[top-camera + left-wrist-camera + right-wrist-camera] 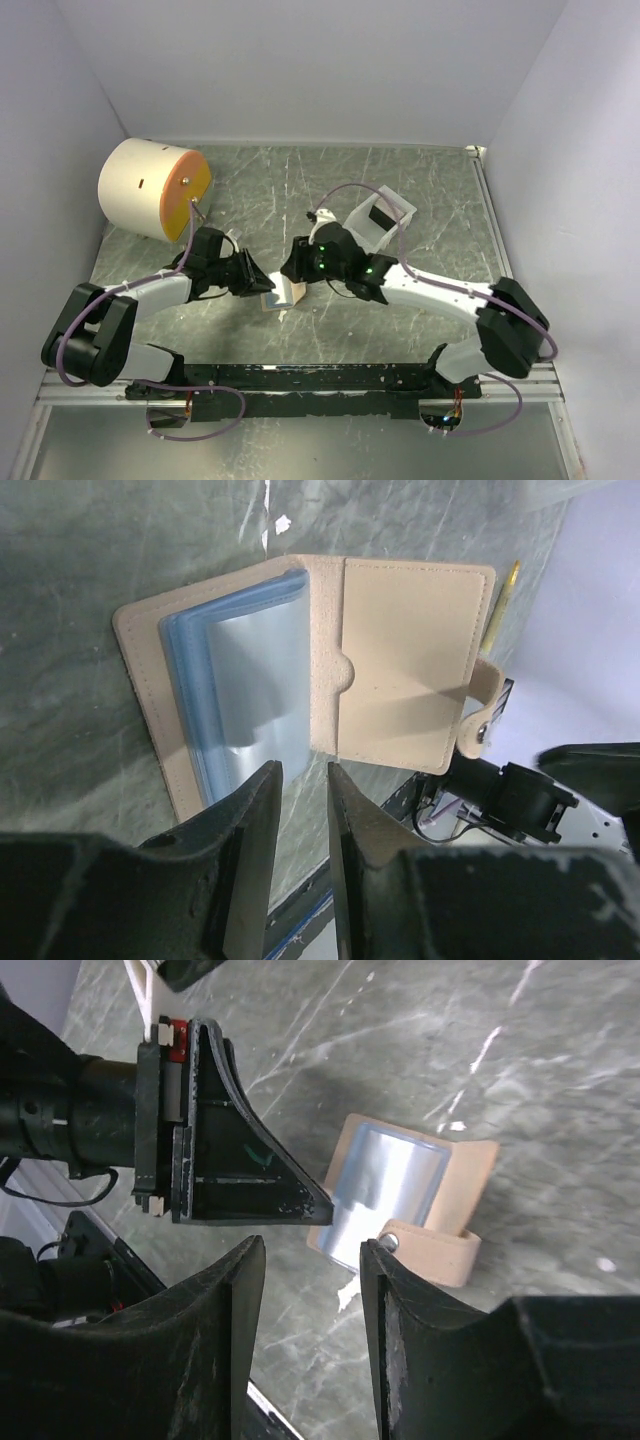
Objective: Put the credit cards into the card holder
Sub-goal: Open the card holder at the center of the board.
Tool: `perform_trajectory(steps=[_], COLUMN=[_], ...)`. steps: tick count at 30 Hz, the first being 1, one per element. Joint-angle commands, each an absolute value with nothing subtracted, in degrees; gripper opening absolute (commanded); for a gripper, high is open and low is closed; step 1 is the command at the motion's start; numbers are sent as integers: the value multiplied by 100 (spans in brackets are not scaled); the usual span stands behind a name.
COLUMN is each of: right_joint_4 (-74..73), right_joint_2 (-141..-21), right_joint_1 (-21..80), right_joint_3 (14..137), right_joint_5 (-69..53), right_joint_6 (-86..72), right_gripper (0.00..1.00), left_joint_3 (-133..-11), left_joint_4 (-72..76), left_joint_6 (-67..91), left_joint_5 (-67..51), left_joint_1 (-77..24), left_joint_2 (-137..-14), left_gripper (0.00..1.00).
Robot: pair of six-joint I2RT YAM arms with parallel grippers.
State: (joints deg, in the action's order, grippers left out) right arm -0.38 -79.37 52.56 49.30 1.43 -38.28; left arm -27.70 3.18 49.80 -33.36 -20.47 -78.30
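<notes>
Tan card holder (400, 660) open, left gripper (303, 772) barely parted, right gripper (312, 1250) wider, both empty

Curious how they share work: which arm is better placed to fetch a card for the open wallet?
Probably the right arm: the white tray with a dark card sits close by it, while the left jaws are down at the wallet.

— Card holder (400, 660)?
— Tan, leather-like, matt, fine-grained, stitched along the edges. Pockets (250, 680) of pale blue plastic, glossy and smooth.
— Snap (483, 730)?
— Shiny, metal by the look.
— Tabletop (80, 560)?
— Grey-green, marble-veined, smooth, faintly glossy.
— Jaws?
— Black plastic, matt, slightly rough.
</notes>
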Motion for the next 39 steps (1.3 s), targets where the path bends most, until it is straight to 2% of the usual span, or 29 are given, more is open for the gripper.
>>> perform_trajectory(steps=[1,4,14,20,25,28,30,39], right_joint_4=[244,330,-358,102,426,331,168,-485], right_joint_2=[-8594,-8784,-9351,-9473,-9504,-9609,-9758,-10184], right_joint_1=[5404,5415,5411,5408,5417,5452,5496,5833], right_joint_3=[5275,5312,5457,5125,5073,5193,5351,5967], right_joint_5=[-246,-202,736,345,163,223,339,1093], right_joint_6=[-3999,-3953,-3566,-3492,-3698,-3735,-3689,-3542], right_gripper=[43,42,41,41,48,61,66,69], left_joint_3=[-2944,-3007,-3212,-3160,-3174,-3158,-3088,-2949], left_joint_4=[748,647,-864,-1134,-1225,-1281,-1206,-1597], left_joint_6=[5086,5082,4756,4625,4599,4579,4603,4685], left_joint_5=[-3567,-3546,-2427,-2083,-1926,-1888,-1995,-1886], left_joint_1=[-2072,-2074,-2074,-2074,-2074,-2066,-2061,-1795], left_joint_2=[-7895,-7968,-7594,-7433,-7433,-7485,-7482,-7160], left_gripper=[36,36,37,39,37,37,37,37])
